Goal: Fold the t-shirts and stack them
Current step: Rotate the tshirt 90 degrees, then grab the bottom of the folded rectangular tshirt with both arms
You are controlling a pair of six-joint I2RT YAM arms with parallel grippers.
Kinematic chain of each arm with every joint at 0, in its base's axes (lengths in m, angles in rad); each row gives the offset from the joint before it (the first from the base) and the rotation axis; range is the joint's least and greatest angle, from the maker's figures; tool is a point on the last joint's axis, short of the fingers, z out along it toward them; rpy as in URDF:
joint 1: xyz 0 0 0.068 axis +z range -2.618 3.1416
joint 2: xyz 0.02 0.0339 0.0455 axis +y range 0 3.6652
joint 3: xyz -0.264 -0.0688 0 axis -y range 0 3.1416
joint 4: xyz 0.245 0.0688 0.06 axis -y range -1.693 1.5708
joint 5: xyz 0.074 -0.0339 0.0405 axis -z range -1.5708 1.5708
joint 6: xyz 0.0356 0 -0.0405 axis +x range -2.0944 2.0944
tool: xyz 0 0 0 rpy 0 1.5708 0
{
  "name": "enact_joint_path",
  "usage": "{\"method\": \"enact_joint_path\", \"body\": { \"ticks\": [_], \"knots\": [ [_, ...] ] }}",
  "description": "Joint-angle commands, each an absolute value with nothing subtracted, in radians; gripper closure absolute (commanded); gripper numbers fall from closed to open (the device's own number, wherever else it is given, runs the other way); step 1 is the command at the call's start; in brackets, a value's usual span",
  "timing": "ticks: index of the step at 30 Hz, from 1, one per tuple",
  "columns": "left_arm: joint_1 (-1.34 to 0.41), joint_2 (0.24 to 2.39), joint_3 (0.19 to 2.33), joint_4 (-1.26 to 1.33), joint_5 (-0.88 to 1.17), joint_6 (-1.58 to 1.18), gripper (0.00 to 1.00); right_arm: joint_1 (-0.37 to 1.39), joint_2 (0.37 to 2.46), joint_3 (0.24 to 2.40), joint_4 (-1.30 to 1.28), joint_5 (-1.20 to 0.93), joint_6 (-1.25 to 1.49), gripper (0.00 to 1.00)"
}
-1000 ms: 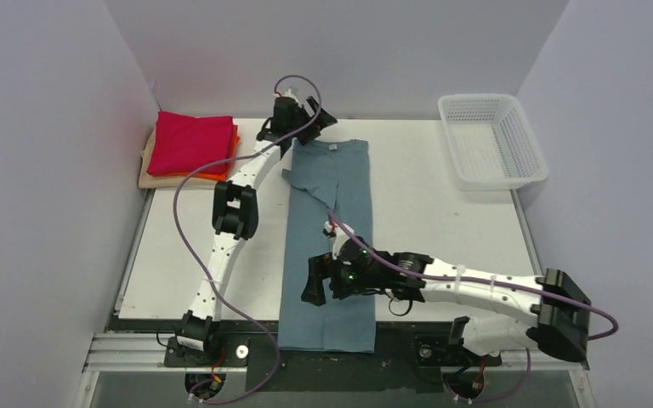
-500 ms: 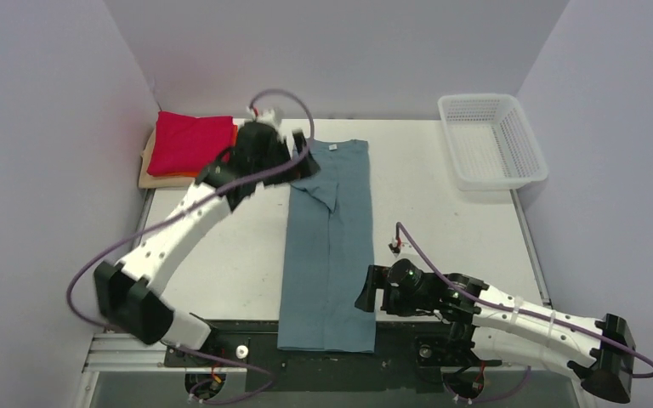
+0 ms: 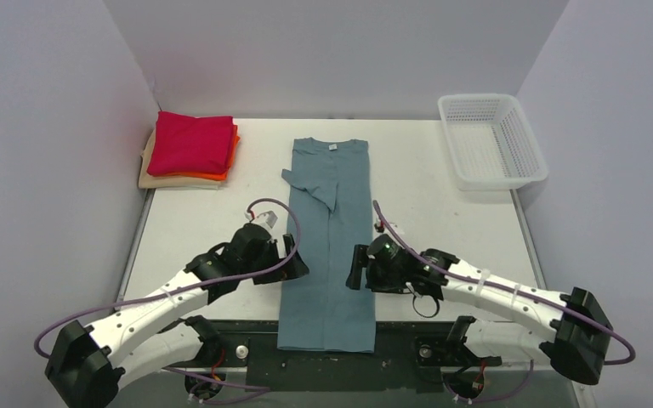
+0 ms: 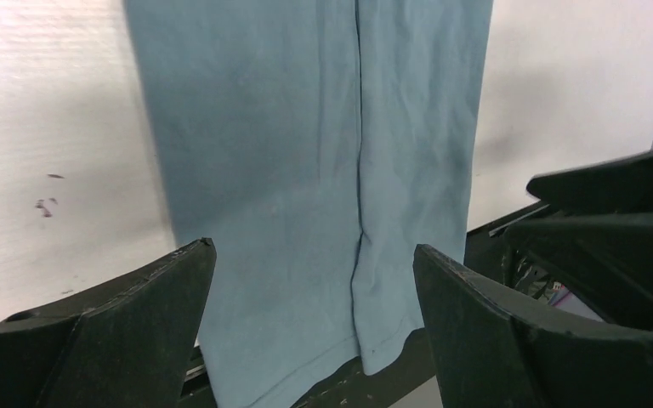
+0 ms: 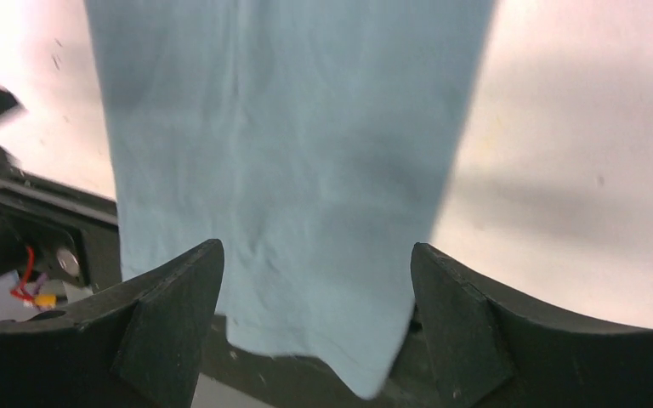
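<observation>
Teal-blue t-shirt (image 3: 330,229) lies flat on the table (image 3: 442,212) as one long narrow strip, sides folded in, running right between your two grippers. Your left gripper (image 3: 294,262) sits at the strip's left edge, fingers spread wide with nothing in them. Your right gripper (image 3: 356,268) mirrors it at the right edge, less wide but just as empty.

From above you get the neck label (image 3: 333,147) at the far end and a sleeve corner (image 3: 289,176) poking out, well ahead of your left gripper. The left wrist camera adds a lengthwise fold line (image 4: 359,170) centred between its fingers. The right wrist camera shows the hem hanging over the dark frame (image 5: 85,229).

Far ahead-left of your left gripper sits the folded stack: crimson-red tee (image 3: 191,140), orange tee (image 3: 231,155), beige tee (image 3: 148,170).
</observation>
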State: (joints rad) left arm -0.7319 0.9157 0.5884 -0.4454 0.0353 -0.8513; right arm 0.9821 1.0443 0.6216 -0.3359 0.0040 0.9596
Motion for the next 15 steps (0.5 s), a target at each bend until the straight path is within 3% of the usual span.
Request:
{"method": "enact_joint_path", "body": {
  "ticks": [1,6,15],
  "knots": [
    [-0.752,1.000,0.581,-0.233,0.102,-0.887,0.03,0.937,1.238,0.745,-0.245,0.107,0.877,0.24],
    [-0.761,1.041,0.577,-0.300,0.045,-0.894,0.03,0.875,1.499,1.004,-0.279,0.229,0.794,0.23],
    [-0.765,0.915,0.492,-0.476,-0.025,-0.944,0.03,0.807,1.976,1.397,-0.377,0.318,0.744,0.22]
  ]
}}
